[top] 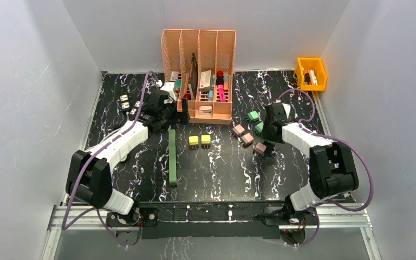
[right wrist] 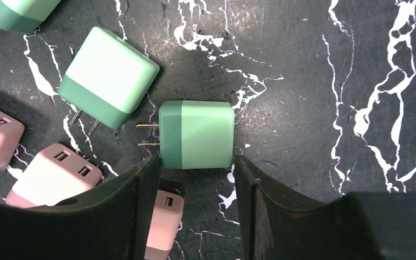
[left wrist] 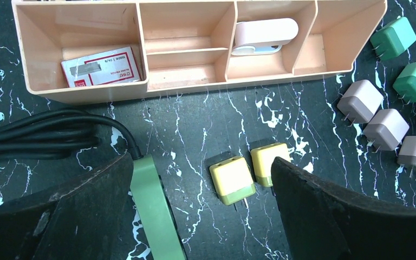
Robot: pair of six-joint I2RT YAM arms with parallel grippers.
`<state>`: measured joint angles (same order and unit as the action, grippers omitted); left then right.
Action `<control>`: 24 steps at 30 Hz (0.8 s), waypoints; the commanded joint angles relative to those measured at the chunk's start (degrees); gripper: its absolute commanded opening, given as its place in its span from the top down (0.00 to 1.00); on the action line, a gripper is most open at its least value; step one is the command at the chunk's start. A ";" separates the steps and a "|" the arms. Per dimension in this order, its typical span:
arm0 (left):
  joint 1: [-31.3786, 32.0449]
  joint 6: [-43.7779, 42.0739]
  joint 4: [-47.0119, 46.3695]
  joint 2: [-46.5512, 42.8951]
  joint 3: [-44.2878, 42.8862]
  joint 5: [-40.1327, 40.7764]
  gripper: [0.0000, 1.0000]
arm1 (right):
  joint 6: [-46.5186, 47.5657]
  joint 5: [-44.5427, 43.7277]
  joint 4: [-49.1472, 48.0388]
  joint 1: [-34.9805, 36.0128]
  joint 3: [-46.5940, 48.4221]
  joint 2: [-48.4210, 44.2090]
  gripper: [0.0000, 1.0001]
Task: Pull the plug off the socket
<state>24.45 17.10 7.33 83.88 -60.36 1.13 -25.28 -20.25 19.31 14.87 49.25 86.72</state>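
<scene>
Green plug (right wrist: 196, 134) sits between half-open fingers (right wrist: 145, 187) of right end effector (right wrist: 196, 162); left end effector (left wrist: 200, 162) gapes empty.

Left arm (top: 122, 141) stretches far forward, and the left pincer (left wrist: 200, 179) points down at a slant with its jaws flung wide. Right arm (top: 303, 138) is folded sharply at the elbow, the right pincer (right wrist: 194, 162) facing down, jaws only partly apart.

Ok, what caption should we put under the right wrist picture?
Right end effector straddling a green plug lying on the black marble table.
</scene>
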 commanded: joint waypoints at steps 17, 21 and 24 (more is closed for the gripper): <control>-0.10 -1.11 -0.55 -0.35 0.24 -0.18 0.02 | 6.98 5.34 -3.57 -2.13 -0.80 -3.67 0.56; -0.11 -1.11 -0.74 -0.53 0.37 -0.64 0.02 | 8.20 5.12 -5.11 -2.13 -1.09 -8.24 0.22; -0.09 -1.11 -0.83 -0.48 0.42 -0.98 0.02 | 6.87 3.74 -6.29 -3.46 -1.09 -10.87 0.21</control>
<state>24.45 16.64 7.31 84.03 -60.36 0.91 -18.37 -15.05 16.29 13.04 48.21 80.62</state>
